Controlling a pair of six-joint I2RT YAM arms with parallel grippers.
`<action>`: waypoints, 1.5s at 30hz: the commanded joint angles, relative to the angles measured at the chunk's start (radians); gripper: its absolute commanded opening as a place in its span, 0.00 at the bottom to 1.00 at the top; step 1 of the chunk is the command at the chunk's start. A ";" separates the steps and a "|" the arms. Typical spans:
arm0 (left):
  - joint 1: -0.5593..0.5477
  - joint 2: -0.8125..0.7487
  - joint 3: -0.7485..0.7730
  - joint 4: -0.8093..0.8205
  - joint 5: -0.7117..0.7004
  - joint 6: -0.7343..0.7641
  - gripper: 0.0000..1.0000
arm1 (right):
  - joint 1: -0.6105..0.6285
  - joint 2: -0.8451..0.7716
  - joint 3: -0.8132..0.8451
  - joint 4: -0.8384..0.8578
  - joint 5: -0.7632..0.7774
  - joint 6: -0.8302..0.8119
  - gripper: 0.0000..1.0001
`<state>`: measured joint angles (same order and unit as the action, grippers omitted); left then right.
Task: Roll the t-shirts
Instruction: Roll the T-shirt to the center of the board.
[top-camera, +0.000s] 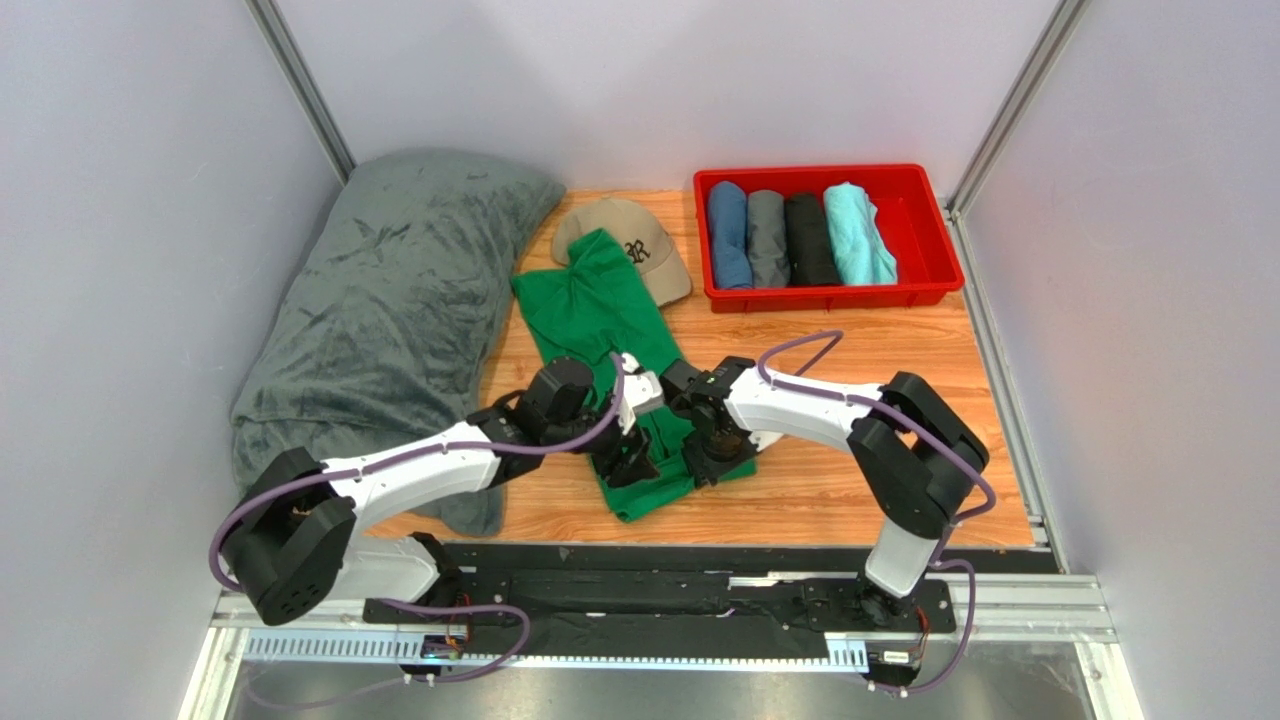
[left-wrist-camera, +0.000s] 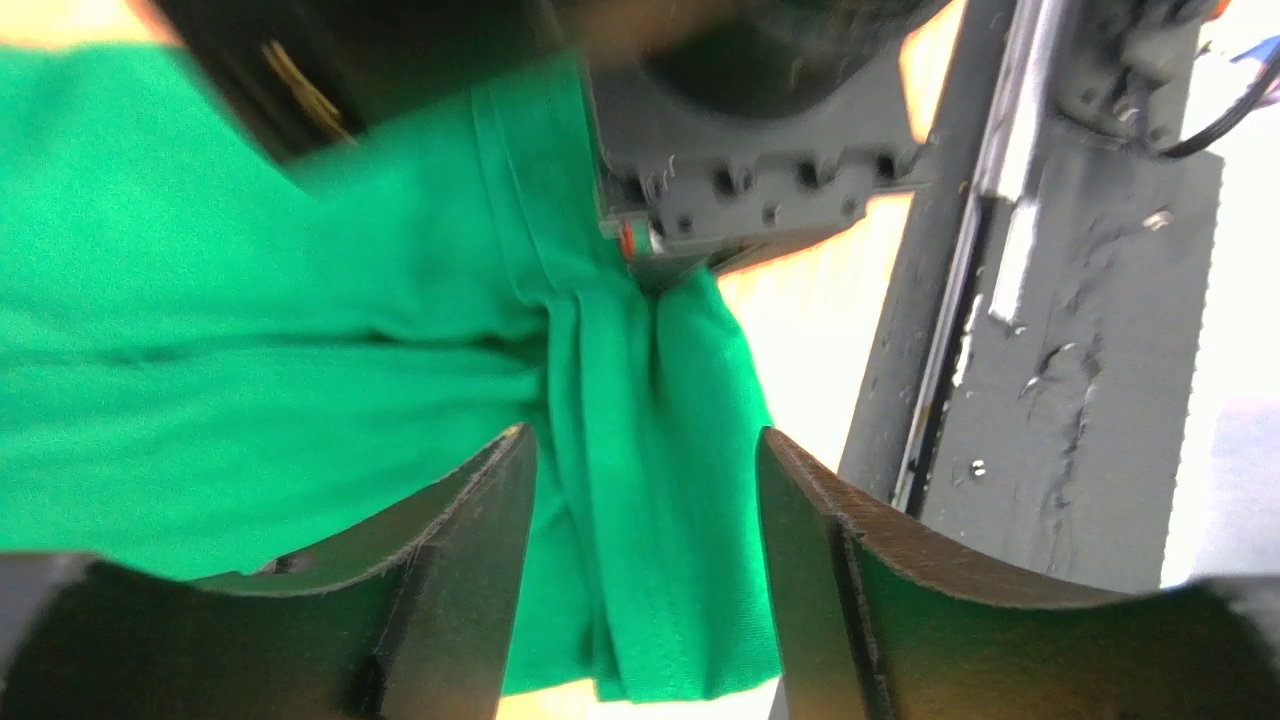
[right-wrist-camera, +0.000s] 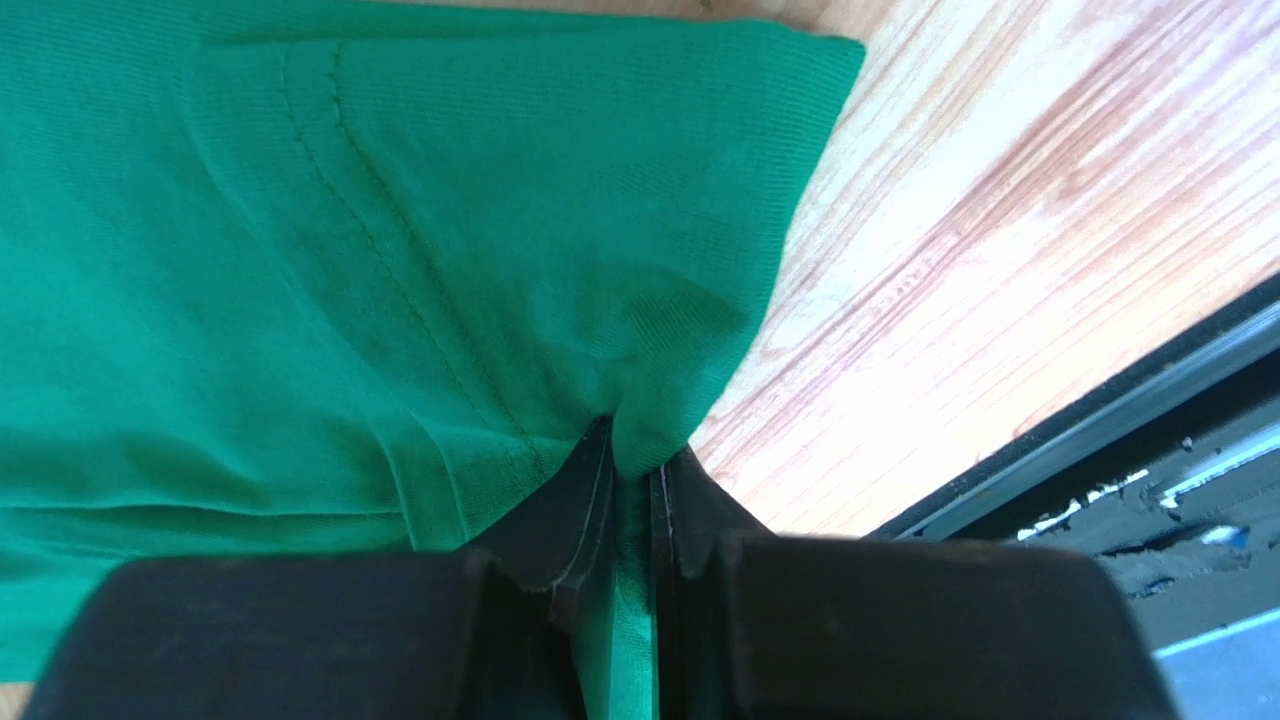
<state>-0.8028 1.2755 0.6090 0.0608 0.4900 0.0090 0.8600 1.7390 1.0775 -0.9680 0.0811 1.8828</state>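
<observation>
Here right gripper (right-wrist-camera: 631, 458) pinches edge of green t-shirt (right-wrist-camera: 301, 225); left gripper (left-wrist-camera: 646, 480) gapes astride it.

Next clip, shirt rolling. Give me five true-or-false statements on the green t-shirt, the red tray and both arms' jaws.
1. The red plastic tray holds four rolled shirts. True.
2. The bright green cotton t-shirt sits rolled in that tray. False: it lies loosely spread on the wooden table.
3. The right arm's jaws are shut on a fold of the green t-shirt. True.
4. The left arm's jaws are shut as well. False: they stand open over the green cloth.
5. The tan baseball cap lies in the tray. False: it lies on the table, left of the tray.
</observation>
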 joint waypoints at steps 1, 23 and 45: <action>0.060 -0.033 0.106 -0.117 0.206 0.124 0.60 | -0.012 0.040 0.067 -0.064 0.003 -0.005 0.02; -0.105 -0.122 0.050 -0.239 -0.007 0.393 0.54 | -0.084 0.204 0.223 -0.182 -0.178 -0.070 0.06; -0.130 0.076 0.008 -0.018 -0.058 0.183 0.12 | -0.128 0.264 0.269 -0.229 -0.190 -0.192 0.11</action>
<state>-0.9298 1.3972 0.6361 -0.0231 0.3798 0.2047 0.7315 1.9827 1.3350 -1.1866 -0.1539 1.7077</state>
